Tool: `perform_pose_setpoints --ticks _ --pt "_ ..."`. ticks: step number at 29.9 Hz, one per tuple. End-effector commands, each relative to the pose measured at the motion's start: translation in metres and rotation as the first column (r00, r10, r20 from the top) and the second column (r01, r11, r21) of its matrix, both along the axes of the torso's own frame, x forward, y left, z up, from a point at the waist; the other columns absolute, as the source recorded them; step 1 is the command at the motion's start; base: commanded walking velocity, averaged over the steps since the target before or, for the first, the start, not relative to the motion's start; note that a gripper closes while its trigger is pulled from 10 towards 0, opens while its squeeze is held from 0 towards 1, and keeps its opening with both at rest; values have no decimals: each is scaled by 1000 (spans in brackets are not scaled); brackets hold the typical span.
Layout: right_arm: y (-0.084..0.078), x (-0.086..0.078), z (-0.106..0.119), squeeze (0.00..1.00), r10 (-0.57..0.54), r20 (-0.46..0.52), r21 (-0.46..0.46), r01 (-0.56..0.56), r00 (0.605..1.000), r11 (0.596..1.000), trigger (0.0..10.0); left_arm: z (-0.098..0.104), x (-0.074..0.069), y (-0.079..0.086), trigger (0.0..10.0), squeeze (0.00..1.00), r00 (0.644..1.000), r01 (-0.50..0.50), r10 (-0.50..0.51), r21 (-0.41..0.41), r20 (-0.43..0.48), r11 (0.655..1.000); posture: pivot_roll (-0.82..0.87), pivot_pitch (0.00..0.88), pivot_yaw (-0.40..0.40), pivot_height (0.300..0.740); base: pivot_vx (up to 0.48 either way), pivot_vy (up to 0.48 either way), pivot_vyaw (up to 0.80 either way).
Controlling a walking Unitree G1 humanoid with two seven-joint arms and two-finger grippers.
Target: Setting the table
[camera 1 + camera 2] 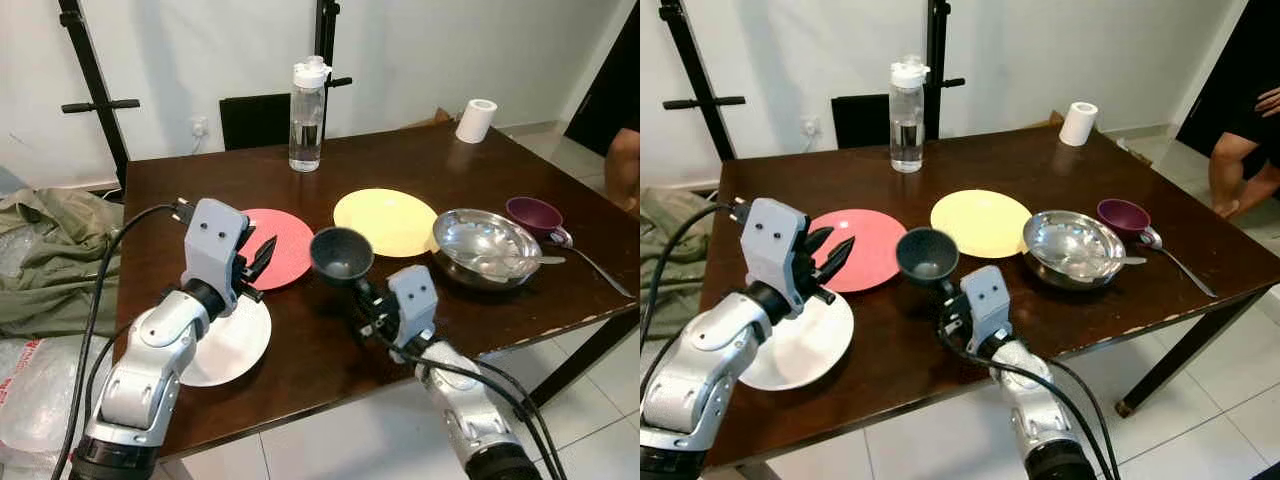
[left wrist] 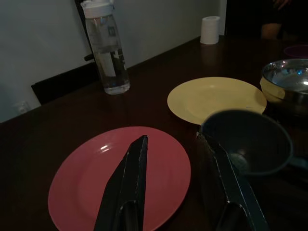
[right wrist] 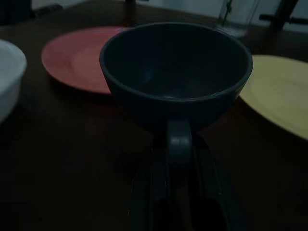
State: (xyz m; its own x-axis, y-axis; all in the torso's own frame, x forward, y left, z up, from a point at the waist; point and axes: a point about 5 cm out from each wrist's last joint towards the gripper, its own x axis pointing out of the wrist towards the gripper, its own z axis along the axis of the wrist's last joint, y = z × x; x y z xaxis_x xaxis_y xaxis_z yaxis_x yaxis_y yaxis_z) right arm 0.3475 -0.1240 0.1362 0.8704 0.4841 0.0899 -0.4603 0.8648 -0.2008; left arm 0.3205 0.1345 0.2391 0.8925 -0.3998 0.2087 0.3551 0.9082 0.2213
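On the dark table [image 1: 300,350], from the head camera, I see my right pincer [image 1: 362,293] clamped on the handle of a dark cup [image 1: 342,255], held between the red plate [image 1: 285,245] and yellow plate [image 1: 385,220]. From the left wrist, my left pincer [image 2: 178,187] is spread open over the red plate. From the right wrist, the cup's handle sits between my fingers [image 3: 149,192].

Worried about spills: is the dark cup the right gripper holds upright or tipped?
Upright: the dark cup sits mouth up, handle clamped in the right gripper.
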Motion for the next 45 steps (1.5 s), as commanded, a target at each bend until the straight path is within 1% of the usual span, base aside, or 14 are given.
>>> perform_pose_setpoints --ticks 1,5,6,7,17,18,19,20,31,33,34,37,41,45 --pt "-2 -1 -8 0 -14 -29 -16 14 999 1000 10000 -1 1 0 10000 0 1000 2 -2 8 2 1000 84 58 43 740 0 0 0" --pt "-2 -2 -9 0 -19 -44 -16 19 999 1000 10000 -1 0 1 10000 0 1000 -1 1 8 4 1000 85 57 44 740 0 0 0" --pt "-2 -1 -9 855 -24 -48 -19 23 999 1000 10000 -1 0 1 10000 0 1000 -2 2 8 5 1000 85 57 44 740 0 0 0" --pt "-3 -1 -9 1000 -27 -51 -18 27 998 999 10000 -1 0 2 10000 0 1000 -3 3 8 5 1000 84 56 44 740 0 0 0" --pt "-9 -1 0 1000 -52 -26 13 52 998 999 10000 -1 0 0 10000 0 1000 1 -1 7 5 1000 78 60 46 740 0 0 0" --pt "-10 -2 2 922 -53 -16 15 53 998 998 10000 -1 0 0 10000 0 1000 1 -1 7 5 1000 79 60 46 740 0 0 0" --pt "-10 -3 4 922 -54 -10 16 54 999 998 10000 -1 0 0 10000 0 1000 1 -1 7 5 1000 79 60 46 740 0 0 0" --pt "-11 -4 6 0 -53 -1 18 53 999 998 10000 -1 0 1 10000 0 1000 1 -1 7 4 1000 79 61 45 740 0 0 0" --pt "-19 -31 37 0 -81 117 105 69 990 992 10000 -4 1 -1 10000 0 1000 6 -6 5 -3 1000 51 69 48 740 0 0 0" --pt "-23 -36 47 0 -158 164 160 132 974 978 10000 -5 2 -5 10000 0 1000 13 -13 -2 -5 1000 33 67 51 740 0 0 0" --pt "-28 -38 53 0 -235 187 217 193 954 957 10000 -6 2 -8 10000 0 1000 19 -19 -8 -6 1000 23 65 53 740 0 0 0" --pt "-29 -38 56 0 -260 194 231 214 946 949 10000 -7 2 -10 10000 0 1000 22 -22 -15 -7 1000 18 64 57 740 0 0 0" --pt "-41 -38 77 0 -387 250 260 323 888 910 10000 -9 -2 -20 10000 0 1000 27 -27 -44 2 999 8 59 62 740 0 0 0" --pt "-44 -37 80 0 -397 252 258 334 883 907 10000 -10 -4 -23 10000 0 1000 27 -27 -41 8 999 8 63 57 740 0 0 0"
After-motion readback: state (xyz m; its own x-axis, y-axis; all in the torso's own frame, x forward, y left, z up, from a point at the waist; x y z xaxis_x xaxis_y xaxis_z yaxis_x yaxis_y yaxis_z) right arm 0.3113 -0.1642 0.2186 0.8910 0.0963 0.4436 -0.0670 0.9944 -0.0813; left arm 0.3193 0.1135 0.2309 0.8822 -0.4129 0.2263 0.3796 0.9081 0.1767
